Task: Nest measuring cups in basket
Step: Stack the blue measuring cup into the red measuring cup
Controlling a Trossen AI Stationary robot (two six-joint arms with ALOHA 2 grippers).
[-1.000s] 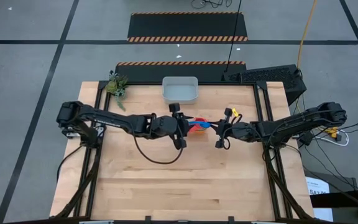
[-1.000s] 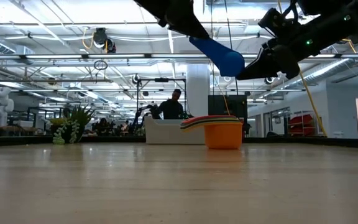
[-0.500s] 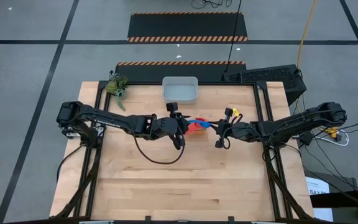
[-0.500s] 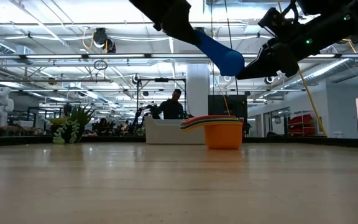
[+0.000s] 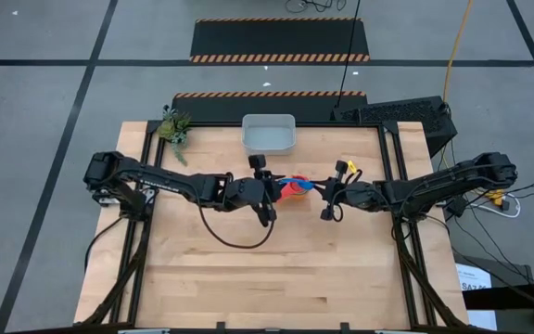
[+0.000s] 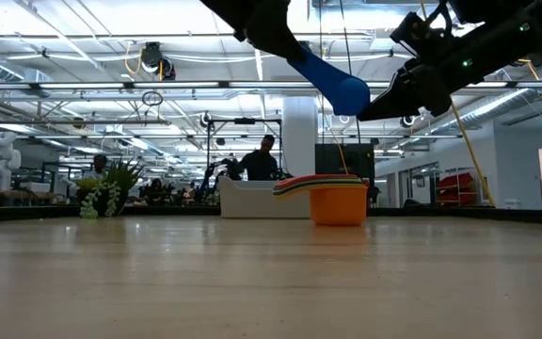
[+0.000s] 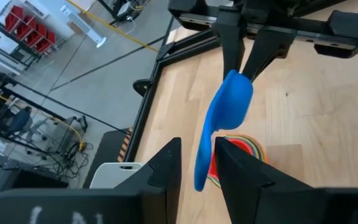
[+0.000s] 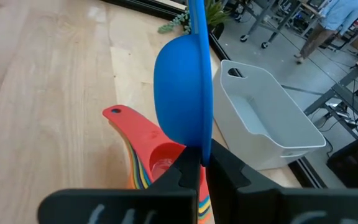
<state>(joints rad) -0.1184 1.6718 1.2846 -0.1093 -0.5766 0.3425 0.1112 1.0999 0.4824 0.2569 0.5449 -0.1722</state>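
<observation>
Both arms were dark, slim and jointed. A black cable [image 5: 222,234] looped down from the left arm [image 5: 160,182]. The right arm [image 5: 438,188] carried a yellow fitting [image 5: 345,170] near its wrist. The fingers [image 7: 164,171] were flat, black and angular, narrowing toward their tips.

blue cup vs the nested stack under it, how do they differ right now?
The blue cup hangs in the air, gripped by the right gripper only; the stack rests on the table, untouched. The blue cup is tipped on edge; the stack sits upright. Neither is in the basket.
</observation>
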